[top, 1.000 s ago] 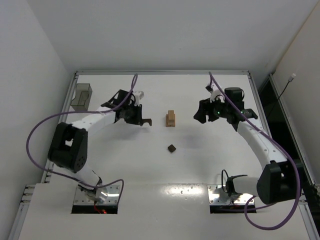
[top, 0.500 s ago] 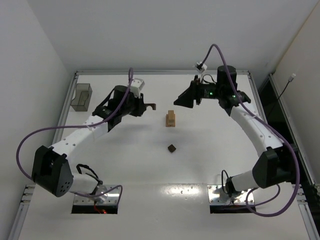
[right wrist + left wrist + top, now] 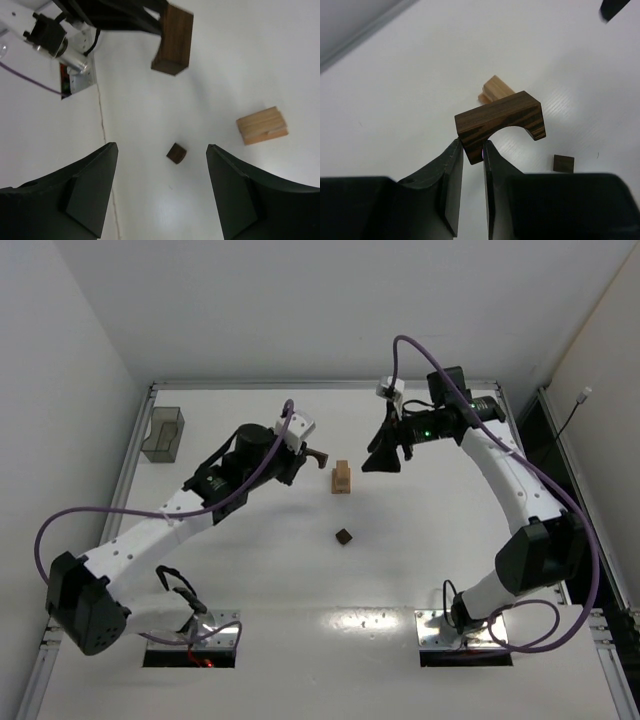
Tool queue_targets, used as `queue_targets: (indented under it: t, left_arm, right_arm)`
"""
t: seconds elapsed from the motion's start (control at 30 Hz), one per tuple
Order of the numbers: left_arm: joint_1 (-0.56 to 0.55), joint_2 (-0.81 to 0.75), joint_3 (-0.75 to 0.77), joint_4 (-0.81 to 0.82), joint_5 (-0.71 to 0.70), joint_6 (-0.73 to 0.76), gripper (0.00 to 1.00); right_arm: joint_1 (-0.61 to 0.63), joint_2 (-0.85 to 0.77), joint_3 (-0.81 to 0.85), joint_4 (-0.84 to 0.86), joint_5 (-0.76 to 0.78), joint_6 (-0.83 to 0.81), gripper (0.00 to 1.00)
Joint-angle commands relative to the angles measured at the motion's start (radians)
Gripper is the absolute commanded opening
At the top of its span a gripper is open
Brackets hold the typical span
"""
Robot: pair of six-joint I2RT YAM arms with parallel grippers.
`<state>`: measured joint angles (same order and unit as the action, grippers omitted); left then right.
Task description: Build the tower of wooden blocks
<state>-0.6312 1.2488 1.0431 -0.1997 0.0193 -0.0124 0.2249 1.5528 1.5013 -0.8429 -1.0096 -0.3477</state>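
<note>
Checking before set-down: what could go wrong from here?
1. The left fingers pinch the arch by one leg only; it may pivot or slip on set-down.
2. The tan stack is narrow; an off-centre arch could topple it.
3. The right fingers, open, hang near the stack: collision risk.

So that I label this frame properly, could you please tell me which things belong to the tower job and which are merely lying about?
Belonging to the job:
tan block stack
dark arch block, pinched in the left fingers
small dark cube

Just lying about:
grey bin, far left
</note>
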Motion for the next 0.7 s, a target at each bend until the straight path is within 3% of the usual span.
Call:
queue_targets:
  t: [0.0,0.13,0.33,0.47,0.67]
  left_arm:
    - [-0.05,-0.113,-0.025,0.15,-0.07,0.084,0.0]
    - [-0.134,-0.173,-0.058,0.169,-0.105,0.109,0.0]
    - [-0.226,-0.207,-0.094,0.18,-0.153,0.147,0.0]
    - [-0.239,-0.207,-0.103,0.18,-0.153,0.158,0.0]
    - [-0.257,-0.198,-0.103,0.198,-0.153,0.158,0.0]
  right_arm:
    - [0.004,-0.003,-0.003,-0.157,-0.05,-0.183,0.69]
    - [-0.005,-0.003,-0.012,-0.098,-0.136,-0.117,0.69]
    - [-0.003,-0.003,-0.021,0.1,-0.274,0.183,0.69]
    - [0.01,-0.013,-0.012,0.188,-0.299,0.298,0.69]
    - [0.031,-0.013,0.023,0.145,-0.21,0.286,0.71]
